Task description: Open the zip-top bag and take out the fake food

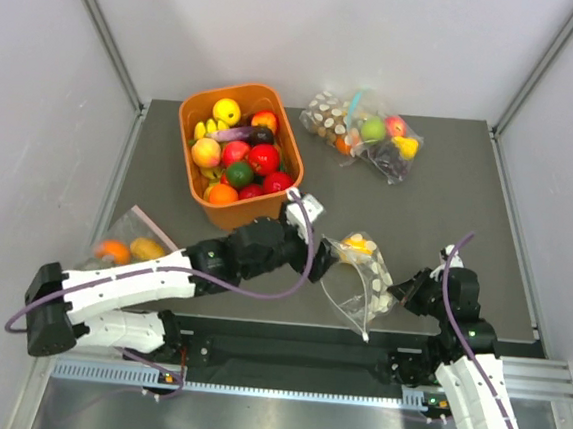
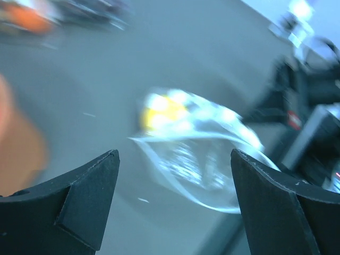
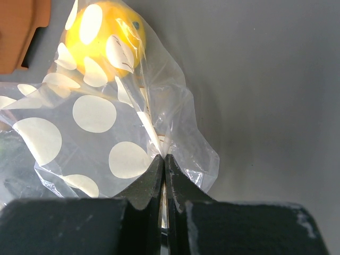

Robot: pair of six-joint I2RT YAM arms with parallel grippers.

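The right end effector (image 3: 163, 174) is pinched fully closed on a fold of the zip-top bag (image 3: 95, 114), crinkled clear film printed with white dots. A glossy, round yellow fake fruit (image 3: 103, 40) is enclosed. The left end effector (image 2: 175, 204) is spread wide, empty, near the bag at the front edge of the matte grey surface (image 1: 448, 209).

Left arm (image 1: 130, 281) stretched, jaws apart; right arm (image 1: 482, 392) bent, jaws pinched together.

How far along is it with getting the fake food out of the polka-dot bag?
Done: the right gripper is pinched shut on an edge of the zip-top bag. In hand: the left gripper, open, faces the bag without gripping it. Left: the yellow fruit is inside the bag; the zip's state is unclear.
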